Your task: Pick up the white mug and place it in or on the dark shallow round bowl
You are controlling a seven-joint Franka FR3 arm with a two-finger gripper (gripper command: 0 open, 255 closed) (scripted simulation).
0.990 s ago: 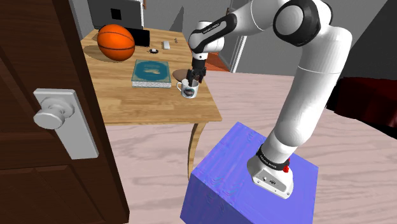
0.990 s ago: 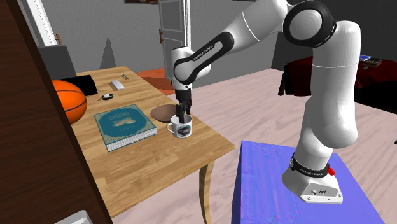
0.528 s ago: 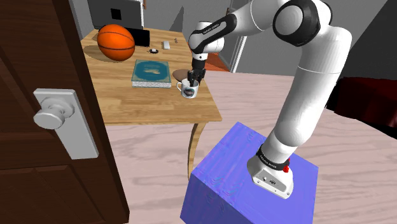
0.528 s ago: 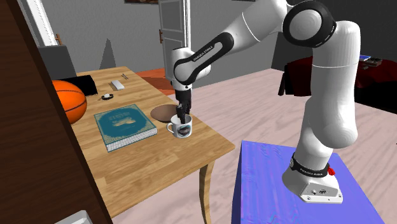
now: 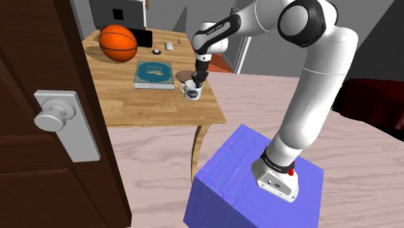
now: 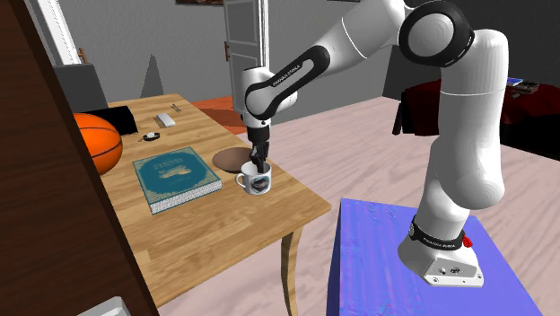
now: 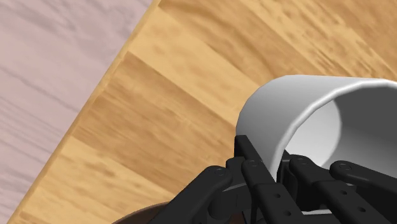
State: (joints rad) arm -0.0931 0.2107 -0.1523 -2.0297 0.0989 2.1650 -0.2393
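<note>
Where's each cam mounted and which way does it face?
Shoulder view: beside and a little behind the stand, looking down over the table; whole arm, gripper at the white mug.
Second exterior view: much the same side, facing along the table; arm and stand again.
Wrist view: on the hand, looking along the gripper, which clasps the mug's wall.
Shared: both exterior views show mug, dark bowl, book, basketball.

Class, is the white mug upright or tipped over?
Upright: the mug stands on its base on the table, opening upward, with the gripper clasping its rim.
</note>
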